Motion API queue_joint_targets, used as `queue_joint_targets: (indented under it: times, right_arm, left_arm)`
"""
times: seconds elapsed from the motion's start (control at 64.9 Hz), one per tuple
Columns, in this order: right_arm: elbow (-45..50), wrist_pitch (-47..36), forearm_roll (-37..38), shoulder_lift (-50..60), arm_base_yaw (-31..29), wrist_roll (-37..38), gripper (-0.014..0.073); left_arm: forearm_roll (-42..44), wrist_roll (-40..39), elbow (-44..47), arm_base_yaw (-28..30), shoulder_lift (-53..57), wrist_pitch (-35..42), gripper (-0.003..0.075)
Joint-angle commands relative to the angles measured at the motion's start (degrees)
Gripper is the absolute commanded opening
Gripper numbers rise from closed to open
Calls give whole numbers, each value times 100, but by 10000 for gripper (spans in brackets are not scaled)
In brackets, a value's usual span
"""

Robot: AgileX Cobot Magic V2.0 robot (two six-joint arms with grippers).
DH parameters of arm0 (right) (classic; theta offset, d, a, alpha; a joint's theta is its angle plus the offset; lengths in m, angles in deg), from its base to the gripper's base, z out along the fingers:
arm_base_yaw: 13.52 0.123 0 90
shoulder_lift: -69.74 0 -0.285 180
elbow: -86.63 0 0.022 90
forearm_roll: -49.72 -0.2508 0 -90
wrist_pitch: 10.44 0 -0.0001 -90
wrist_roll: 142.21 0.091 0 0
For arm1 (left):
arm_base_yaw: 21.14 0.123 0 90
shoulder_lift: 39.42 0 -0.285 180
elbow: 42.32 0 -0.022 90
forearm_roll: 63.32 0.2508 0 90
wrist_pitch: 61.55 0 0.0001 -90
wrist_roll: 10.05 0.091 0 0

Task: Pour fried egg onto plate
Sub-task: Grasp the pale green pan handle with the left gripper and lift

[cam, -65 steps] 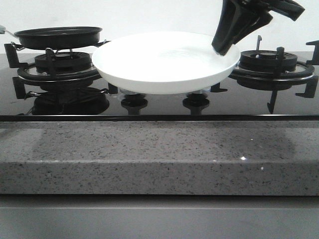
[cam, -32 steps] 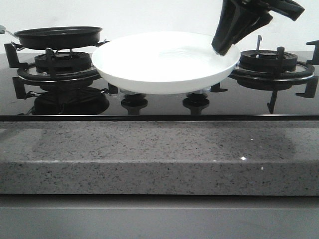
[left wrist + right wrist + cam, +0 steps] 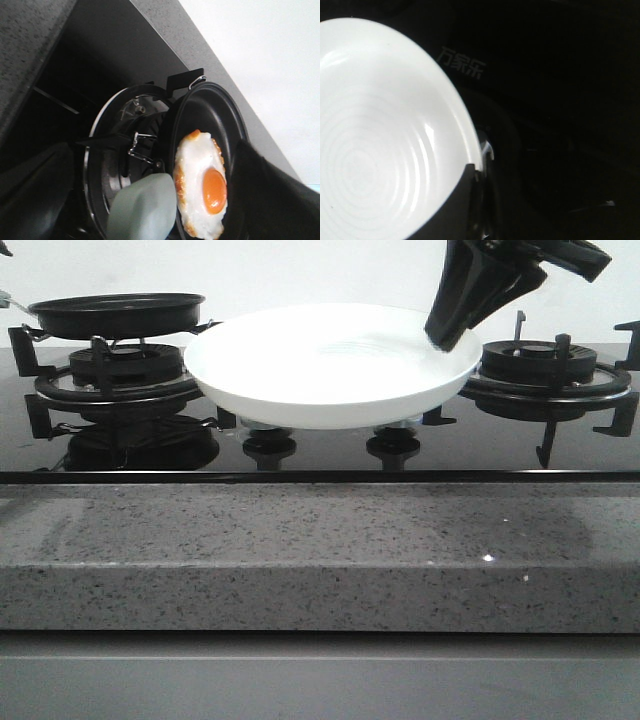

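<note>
Open air above plate [image 3: 330,375]

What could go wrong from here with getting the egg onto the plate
The right gripper pinches only the plate's rim, so the plate, held above the stove, may tilt or slip when the egg lands. The fried egg lies near the frying pan's edge beside the handle, so it might slide out early or miss the plate during tilting.
</note>
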Motion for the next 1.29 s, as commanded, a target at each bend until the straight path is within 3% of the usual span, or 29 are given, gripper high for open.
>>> queue_joint_targets:
  times: [0.0, 0.154, 0.539, 0.77, 1.078, 1.278]
  right_arm:
    - [-131, -196, -182, 275, -5, -52, -61]
    - [-131, -196, -182, 275, -5, -52, -61]
    - [-131, -196, -182, 275, -5, -52, -61]
    - [-131, -196, -182, 275, -5, -52, -61]
    - [-131, -196, -182, 275, -5, -52, -61]
    - [-131, -196, -182, 275, -5, -52, -61]
  left_arm:
    - [-534, 22, -204, 18, 187, -153, 616]
    - [-587, 22, -204, 6, 103, -339, 562]
    - [-590, 22, -204, 6, 89, -399, 150]
    - [-668, 22, -204, 6, 89, -608, -20]
    - [-2454, 103, -204, 65, 111, -1688, -19]
    - [-2513, 513, -204, -124, 515, -1667, -19]
